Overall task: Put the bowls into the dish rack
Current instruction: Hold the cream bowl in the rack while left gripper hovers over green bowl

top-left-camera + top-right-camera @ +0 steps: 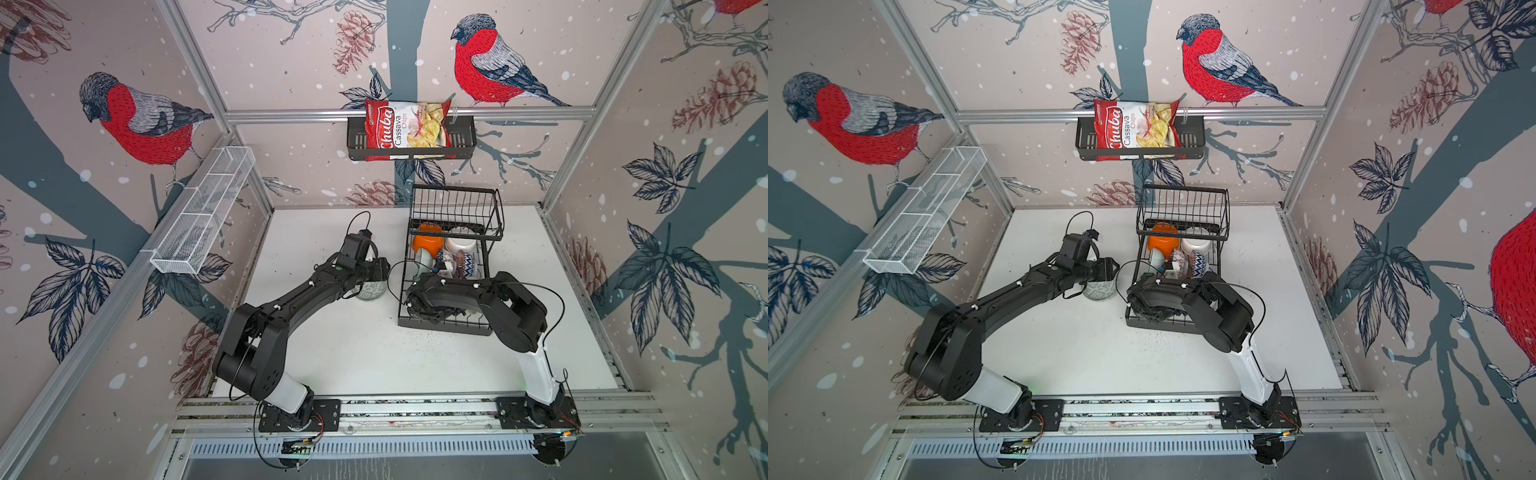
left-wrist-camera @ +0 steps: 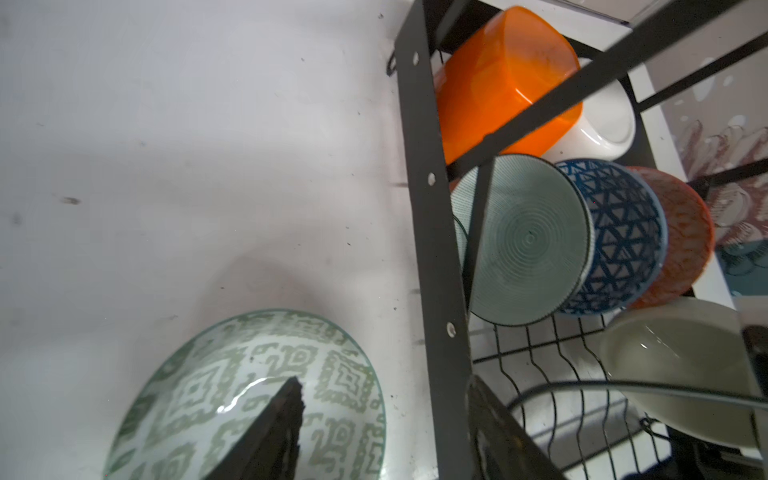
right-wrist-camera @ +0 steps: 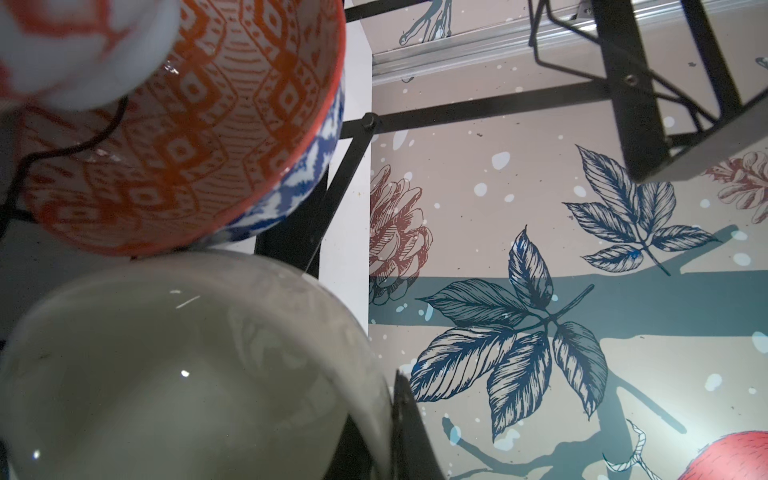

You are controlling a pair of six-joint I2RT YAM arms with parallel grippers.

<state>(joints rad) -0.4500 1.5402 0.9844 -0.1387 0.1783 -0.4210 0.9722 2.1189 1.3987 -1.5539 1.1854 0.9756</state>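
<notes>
Presently we find one bowl outstanding: the green-patterned bowl point(image 2: 208, 395) sits upright on the table point(image 1: 374, 353), just beside the dish rack point(image 1: 446, 328) and outside its frame. The left gripper point(image 2: 384, 378) hangs over it with its fingers apart, both still above the bowl.

Inside the rack we note an orange bowl point(image 2: 498, 83) and a white bowl point(image 2: 602, 124) under the raised tier. A teal bowl point(image 2: 528, 245), a blue patterned bowl point(image 2: 623, 237) and an orange-red patterned bowl point(image 2: 685, 241) stand on edge in a row. The right gripper point(image 3: 386, 415) is closed, and it appears to be pinching the rim of the cream bowl point(image 3: 166, 374) over the wire dividers. One finger is hidden, so we cannot confirm this.

In our judgement these bowls are glazed ceramic: rigid, brittle and slick, with some weight for their size. The wall just below the rim is the sound place to take hold. We would expect a pinched bowl to swing in the jaws, and a knock against the black frame could chip it.
</notes>
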